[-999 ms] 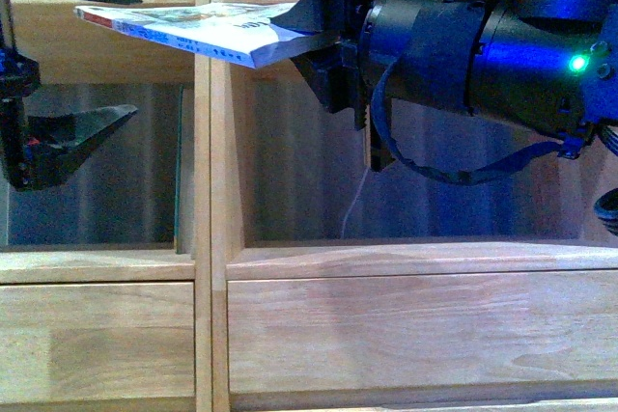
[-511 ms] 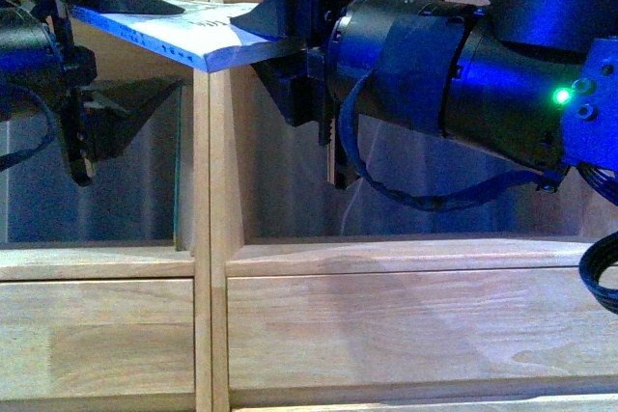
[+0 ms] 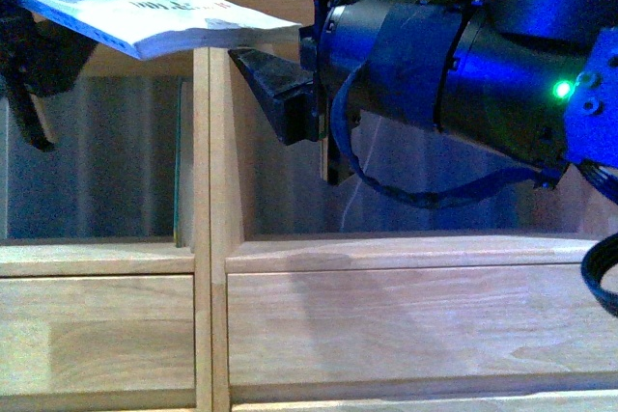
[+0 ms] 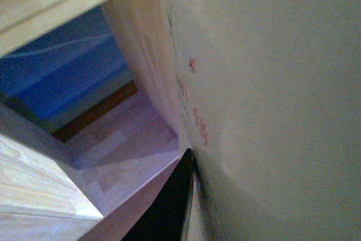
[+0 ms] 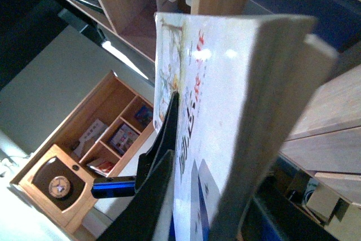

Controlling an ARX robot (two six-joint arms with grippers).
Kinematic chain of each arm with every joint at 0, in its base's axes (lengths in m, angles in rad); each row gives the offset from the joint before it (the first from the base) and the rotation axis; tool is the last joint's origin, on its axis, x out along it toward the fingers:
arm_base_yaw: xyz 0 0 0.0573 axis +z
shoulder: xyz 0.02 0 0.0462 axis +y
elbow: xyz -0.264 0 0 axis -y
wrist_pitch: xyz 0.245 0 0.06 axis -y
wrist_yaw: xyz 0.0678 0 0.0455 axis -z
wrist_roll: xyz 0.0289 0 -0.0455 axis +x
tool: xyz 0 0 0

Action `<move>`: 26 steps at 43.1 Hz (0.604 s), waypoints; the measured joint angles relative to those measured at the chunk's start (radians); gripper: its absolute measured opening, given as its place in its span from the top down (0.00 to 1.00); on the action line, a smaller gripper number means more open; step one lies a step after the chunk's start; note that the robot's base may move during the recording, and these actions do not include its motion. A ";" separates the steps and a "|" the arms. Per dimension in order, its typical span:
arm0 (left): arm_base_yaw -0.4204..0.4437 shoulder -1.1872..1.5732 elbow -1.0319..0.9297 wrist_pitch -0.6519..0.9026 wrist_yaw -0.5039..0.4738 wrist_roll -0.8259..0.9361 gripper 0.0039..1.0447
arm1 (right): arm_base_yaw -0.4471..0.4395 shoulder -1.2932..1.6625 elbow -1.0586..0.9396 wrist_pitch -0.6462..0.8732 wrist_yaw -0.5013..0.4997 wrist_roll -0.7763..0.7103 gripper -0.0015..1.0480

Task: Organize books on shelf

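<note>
The book [image 3: 145, 21], a thin paperback with a pale cover and dark lettering, hangs nearly flat in front of the upper part of the light-wood shelf [image 3: 203, 267]. My left gripper [image 3: 39, 7] is shut on its left end at the frame's edge. My right gripper [image 3: 259, 31] is open, with its fingers [image 3: 275, 89] spread above and below the book's right end. In the left wrist view the cover [image 4: 271, 83] fills the frame beside one black finger [image 4: 169, 207]. In the right wrist view the book [image 5: 225, 111] lies against one black finger [image 5: 152, 190].
A thin dark teal slab [image 3: 180, 171] stands upright in the left compartment against the divider. Drawer fronts [image 3: 415, 325] run below the compartments. The right arm's bulky body [image 3: 463, 65] fills the right compartment's opening. A darker cabinet with a round emblem [image 5: 59, 187] shows in the right wrist view.
The book has moved left and up. My left gripper has closed on its left end. My right gripper, which held it a second ago, has opened.
</note>
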 joint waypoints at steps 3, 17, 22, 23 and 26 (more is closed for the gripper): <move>0.017 -0.045 -0.025 -0.023 0.019 0.025 0.83 | -0.017 -0.013 -0.006 -0.011 -0.003 -0.014 0.44; 0.138 -0.249 -0.075 -0.264 0.061 0.356 0.83 | -0.276 -0.137 -0.035 -0.201 -0.032 -0.297 0.06; 0.193 -0.256 -0.074 -0.359 0.000 0.576 0.83 | -0.407 -0.192 -0.062 -0.314 -0.047 -0.543 0.07; 0.203 -0.251 -0.070 -0.378 -0.014 0.612 0.83 | -0.433 -0.202 -0.074 -0.312 -0.054 -0.591 0.07; 0.224 -0.230 -0.055 -0.415 -0.056 0.718 0.83 | -0.487 -0.230 -0.103 -0.317 -0.075 -0.689 0.07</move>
